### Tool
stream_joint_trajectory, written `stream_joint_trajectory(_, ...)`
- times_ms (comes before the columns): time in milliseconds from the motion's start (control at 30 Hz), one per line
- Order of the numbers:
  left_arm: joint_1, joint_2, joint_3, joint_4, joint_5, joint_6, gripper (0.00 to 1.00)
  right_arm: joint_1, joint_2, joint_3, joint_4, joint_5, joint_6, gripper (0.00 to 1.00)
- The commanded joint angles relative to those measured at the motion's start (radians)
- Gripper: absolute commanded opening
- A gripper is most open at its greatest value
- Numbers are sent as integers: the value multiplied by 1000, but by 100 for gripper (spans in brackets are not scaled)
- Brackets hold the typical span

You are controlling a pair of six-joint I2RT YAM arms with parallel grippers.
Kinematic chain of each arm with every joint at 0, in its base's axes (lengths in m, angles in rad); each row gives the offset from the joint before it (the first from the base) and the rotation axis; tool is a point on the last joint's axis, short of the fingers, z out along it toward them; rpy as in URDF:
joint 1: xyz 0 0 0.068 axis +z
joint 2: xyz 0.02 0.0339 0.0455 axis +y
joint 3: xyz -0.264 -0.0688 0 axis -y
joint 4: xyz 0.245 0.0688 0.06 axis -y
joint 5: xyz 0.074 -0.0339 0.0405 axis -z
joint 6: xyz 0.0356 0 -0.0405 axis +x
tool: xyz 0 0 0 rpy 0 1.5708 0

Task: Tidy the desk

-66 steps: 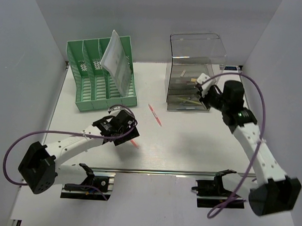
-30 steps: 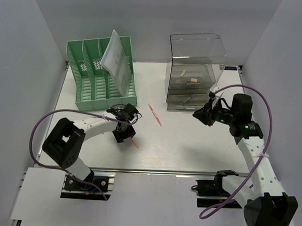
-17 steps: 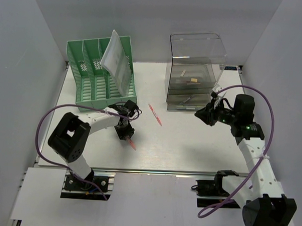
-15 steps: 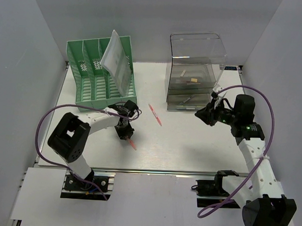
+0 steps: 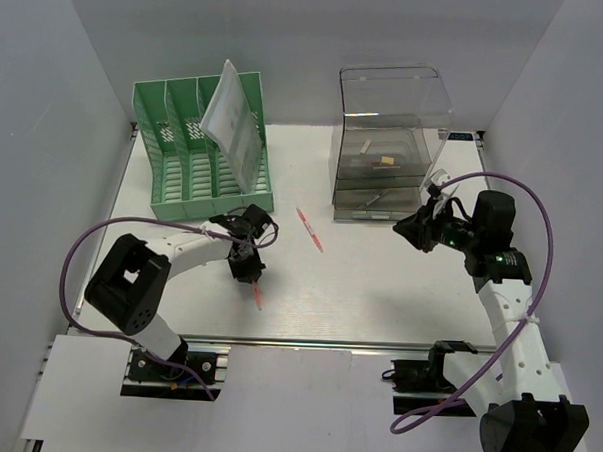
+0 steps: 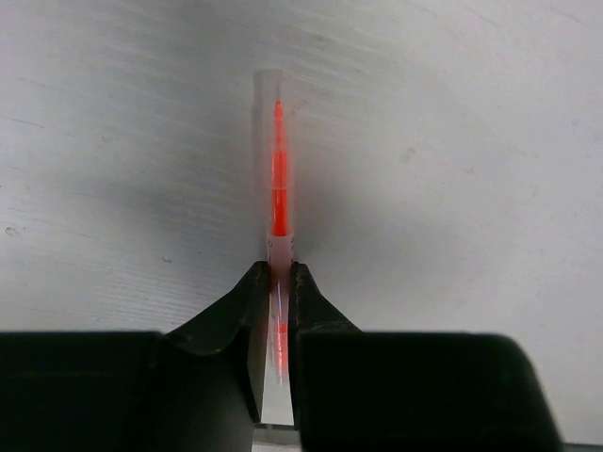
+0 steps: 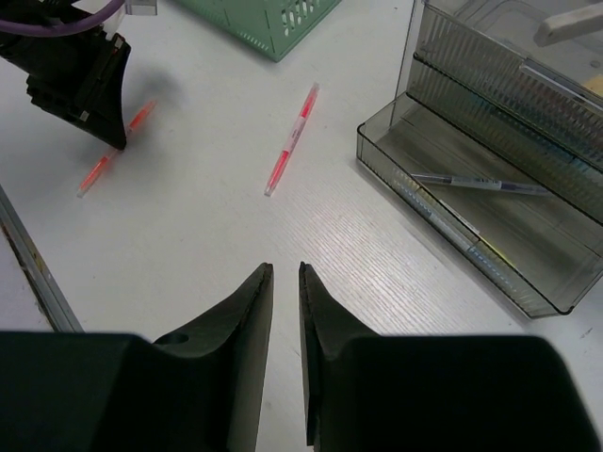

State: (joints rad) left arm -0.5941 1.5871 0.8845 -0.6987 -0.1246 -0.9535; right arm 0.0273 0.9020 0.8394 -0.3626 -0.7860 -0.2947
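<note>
White desk [image 5: 379, 289]: green file rack [image 5: 184, 171] far left, clear drawer box [image 5: 384, 160] far right. Red pen [image 5: 309, 229] at centre, second red pen [image 5: 256, 292] near-left.

The widest open stretch of the counter [image 5: 378, 299] lies in front of the clear drawer box [image 5: 386, 120] and runs to the metal rail [image 5: 306, 342] at the near edge; only the right pincer [image 5: 399, 230] hangs over it. A loose pen [image 5: 309, 229] lies alone mid-counter, open to approach from every side. The box's bottom drawer [image 7: 490, 235] juts out, its low front wall barring a flat sweep toward the clear pen [image 7: 480, 184] inside. At far left the green file rack [image 5: 200, 152] stands tall, a leaning paper sheaf [image 5: 231, 123] overhanging its right slot. The left pincer [image 5: 250, 274], clamped on a red pen [image 5: 255, 296], sits just before the rack, and the left arm [image 5: 180, 253] crosses the near-left counter. White walls [image 5: 76, 106] close both sides.
</note>
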Motion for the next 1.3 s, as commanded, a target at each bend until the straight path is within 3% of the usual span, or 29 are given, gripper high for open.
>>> stream_joint_trajectory(0,-24,-90,39,15,25,136,0,-15,-20,-2,36,-33,8,23)
stream_joint_trajectory(100,-24,-136,79,50,123,301,0,-14,-23,-2,36,-35,8,23)
stream_joint_trajectory(267,-33,-219,119,208,402,632,0,-17,-26,-5,42,-27,3,23)
stream_joint_trajectory(400,-55,-213,198,354,509,837,0,-53,-31,-11,56,17,14,22)
stream_joint_trajectory(533,-75,-103,325,445,617,1089,0,-66,-58,-31,103,91,32,22)
stream_joint_trajectory(733,-116,95,527,479,626,1388,0,-86,-104,-57,151,178,54,22)
stream_joint_trajectory(1000,-125,381,795,565,669,1607,0,-104,-126,-69,177,209,60,22)
stream_joint_trajectory(1133,-125,488,907,588,681,1635,0,-109,-124,-69,174,203,60,22)
stream_joint_trajectory(1267,-125,540,918,691,651,1636,1,-110,-129,-68,174,199,60,22)
